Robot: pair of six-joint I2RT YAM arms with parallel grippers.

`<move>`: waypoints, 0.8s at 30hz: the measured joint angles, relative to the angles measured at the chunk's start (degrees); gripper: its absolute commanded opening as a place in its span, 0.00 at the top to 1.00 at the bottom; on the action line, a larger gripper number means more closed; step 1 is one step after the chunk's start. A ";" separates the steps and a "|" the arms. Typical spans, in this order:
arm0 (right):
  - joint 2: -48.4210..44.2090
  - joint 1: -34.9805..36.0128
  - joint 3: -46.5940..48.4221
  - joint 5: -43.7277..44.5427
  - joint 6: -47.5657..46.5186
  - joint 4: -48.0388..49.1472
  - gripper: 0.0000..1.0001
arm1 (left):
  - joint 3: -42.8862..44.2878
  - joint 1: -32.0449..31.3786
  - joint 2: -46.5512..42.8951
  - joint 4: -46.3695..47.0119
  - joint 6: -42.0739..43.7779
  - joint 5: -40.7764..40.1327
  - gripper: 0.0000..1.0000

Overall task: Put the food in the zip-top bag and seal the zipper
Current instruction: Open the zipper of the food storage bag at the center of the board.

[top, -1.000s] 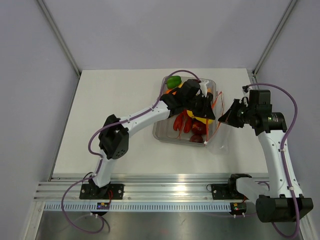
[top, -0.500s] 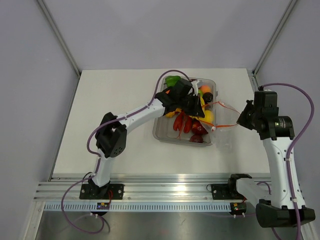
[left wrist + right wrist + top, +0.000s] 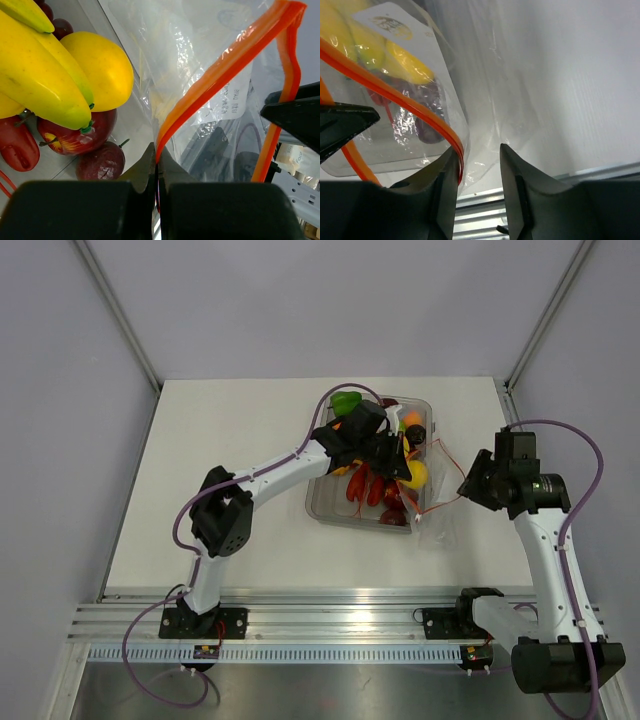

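Left gripper is clenched on the zipper, and the strip comes straight out from between its fingers. Right gripper has its fingers apart, with the strip against one finger's inner face and bag film in the gap. To us that looks hooked, not pinched.

Zip-top bag hangs between the two, just off the tray's near-right corner, toward the bench's right edge. We see nothing in it. The food sits in the tray, with the bananas just beside the left gripper.

Key relation: the zipper's long axis runs front to back between the two grippers, mouth spread between them, food on the left-arm side. The left arm is nearer the food, but it's busy holding the mouth.
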 measured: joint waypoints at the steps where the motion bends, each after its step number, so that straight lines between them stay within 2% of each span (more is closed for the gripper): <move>1: 0.13 0.00 -0.55 -1.07 0.07 0.59 0.55 | -0.02 -0.09 0.00 0.02 0.00 0.15 1.00; 4: 0.48 0.00 -1.79 -3.85 0.46 2.32 0.56 | -0.02 -0.28 -0.02 0.02 0.02 0.61 1.00; 6: 0.70 0.00 -2.45 -4.98 0.68 3.28 0.63 | -0.02 -0.46 -0.02 0.02 0.04 0.85 1.00; 7: 0.72 0.00 -2.71 -5.51 0.81 3.74 0.75 | 0.00 -0.55 -0.04 0.02 0.09 0.87 1.00; 10: 0.63 0.00 -2.95 -6.29 1.33 4.44 1.00 | -0.02 -0.66 -0.22 -0.04 0.39 1.03 1.00; 15: -0.61 0.00 -2.78 -4.72 2.40 4.50 1.00 | 0.09 -0.79 -0.33 -0.87 3.13 0.55 1.00; 19: -1.55 0.00 -1.36 -0.72 2.49 3.45 1.00 | 1.90 -0.79 -0.33 -5.18 7.63 -1.55 0.98; 20: -1.66 0.00 -0.83 0.26 2.47 3.19 1.00 | 2.49 -0.79 -0.33 -6.21 8.79 -1.97 0.93; 22: -1.66 0.00 0.33 2.43 2.40 2.45 1.00 | 3.69 -0.79 -0.33 -7.58 11.45 -2.34 0.56; 24: -1.49 0.00 1.95 4.59 2.29 1.25 1.00 | 4.68 -0.79 -0.33 -8.85 13.73 -2.27 0.35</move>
